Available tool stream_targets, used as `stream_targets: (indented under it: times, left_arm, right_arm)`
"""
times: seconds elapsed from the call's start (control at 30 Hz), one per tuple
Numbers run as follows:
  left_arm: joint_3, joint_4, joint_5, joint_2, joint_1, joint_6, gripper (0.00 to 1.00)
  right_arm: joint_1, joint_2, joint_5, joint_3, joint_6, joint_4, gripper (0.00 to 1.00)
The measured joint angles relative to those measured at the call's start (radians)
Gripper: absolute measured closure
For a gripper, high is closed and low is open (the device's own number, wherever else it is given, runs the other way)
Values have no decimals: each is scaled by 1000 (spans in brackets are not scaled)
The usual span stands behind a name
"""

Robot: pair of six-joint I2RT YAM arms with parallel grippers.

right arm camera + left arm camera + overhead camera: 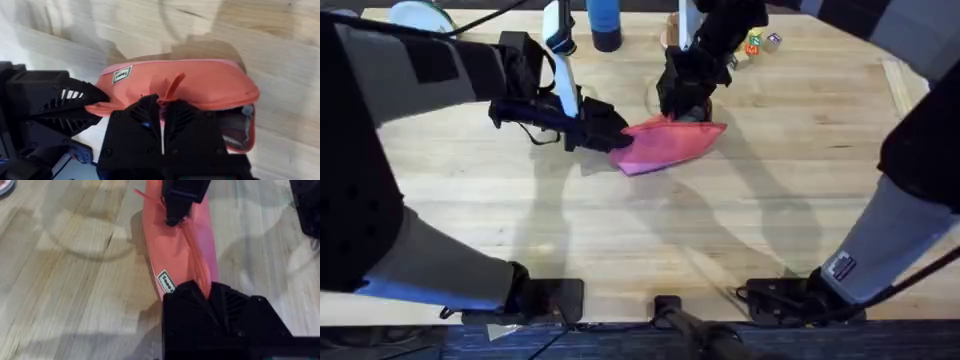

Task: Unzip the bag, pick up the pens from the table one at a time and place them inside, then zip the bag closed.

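The bag [670, 146] is held up above the surface [740, 230], near the middle. Its left end is being pinched by the left fingers [611, 137], closed on the fabric. The right fingers [162, 116] are being held closed on the zipper pull tab [172, 85]. At the right end, the bag is partly gaping, dark lining showing.
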State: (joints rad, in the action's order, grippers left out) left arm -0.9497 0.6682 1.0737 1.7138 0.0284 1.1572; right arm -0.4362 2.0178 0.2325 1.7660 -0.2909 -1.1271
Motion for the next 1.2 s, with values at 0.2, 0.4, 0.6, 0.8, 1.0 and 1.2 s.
stream_targets:
  times: [0.2,0.4,0.6,0.8,1.0,1.2]
  left_arm:
    - [0,-8,1,0,2,0,959]
    - [0,-8,8,0,10,-3,958]
    - [0,-6,16,0,14,-4,958]
    - [0,-2,18,0,14,-6,958]
    - [0,-8,27,0,16,-6,959]
    - [0,-11,31,0,21,-6,959]
  right_arm:
    - [23,0,-21,0,4,-9,970]
    - [97,0,1,2,7,-23,970]
    - [177,0,20,26,11,-39,970]
    - [259,0,5,42,30,-40,970]
    - [316,0,13,43,38,-46,970]
    - [344,0,31,42,66,-45,970]
